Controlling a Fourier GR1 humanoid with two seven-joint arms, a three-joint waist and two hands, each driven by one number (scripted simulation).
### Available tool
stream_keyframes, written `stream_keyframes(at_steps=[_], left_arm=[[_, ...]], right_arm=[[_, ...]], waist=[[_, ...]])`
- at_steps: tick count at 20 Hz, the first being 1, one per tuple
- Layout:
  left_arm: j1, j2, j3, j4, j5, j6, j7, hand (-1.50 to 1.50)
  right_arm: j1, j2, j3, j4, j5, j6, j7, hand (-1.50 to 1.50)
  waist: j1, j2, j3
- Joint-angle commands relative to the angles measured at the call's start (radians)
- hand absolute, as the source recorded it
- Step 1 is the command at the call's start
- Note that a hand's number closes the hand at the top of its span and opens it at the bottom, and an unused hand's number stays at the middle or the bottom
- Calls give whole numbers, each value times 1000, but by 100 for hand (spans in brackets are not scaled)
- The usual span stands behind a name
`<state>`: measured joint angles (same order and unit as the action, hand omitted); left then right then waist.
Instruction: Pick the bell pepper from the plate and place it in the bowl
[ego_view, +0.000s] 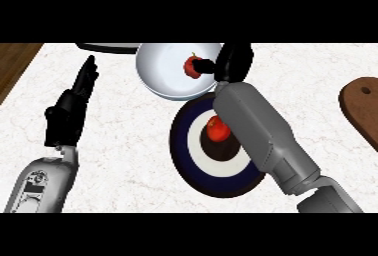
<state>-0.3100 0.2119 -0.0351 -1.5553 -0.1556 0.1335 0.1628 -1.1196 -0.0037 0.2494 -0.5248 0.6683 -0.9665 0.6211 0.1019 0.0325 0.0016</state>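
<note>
Head view, looking steeply down at a white marbled counter (125, 150). A white bowl (159, 75) sits at upper centre. Just below it lies a round plate (184, 155) with a navy rim, a white ring and a dark centre; the bowl's lower edge overlaps the plate's upper rim.

The right forearm (258, 130) enters from the lower right and crosses the plate's right half on a diagonal. It ends in the right hand (235, 60), which lies over the bowl's right rim. The bell pepper (193, 67), red with a dark stem on top, shows against the bowl's white inside, and the hand touches its right side. Whether the hand grips the pepper or merely rests against it cannot be told, nor whether the pepper lies on the bowl's floor or hangs above it.

A second red rounded item (216, 131) lies on the plate's dark centre, against the forearm's left edge.

The left hand (66, 112) rests at the left, well apart from bowl and plate, open with straight fingers pointing up. A brown wooden board (360, 107) is cut off by the right edge.
</note>
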Motion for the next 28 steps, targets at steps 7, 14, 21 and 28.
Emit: stream_keyframes(at_steps=[7,14,21,28], left_arm=[[38,6,31,-36,9,-4,32,0],[108,30,70,-44,19,-21,12,0],[86,44,93,-100,5,-30,70,0],[86,-30,70,-31,-48,9,15,0]], right_arm=[[129,4,18,-172,-302,-90,-227,-150],[405,3,137,-538,-377,-61,-324,-150],[600,-13,250,-796,-234,13,-203,-150],[657,4,290,-873,-156,2,-177,-150]], waist=[[-62,-25,-1],[-104,-37,-1],[-110,-37,-2],[-102,-33,-2]])
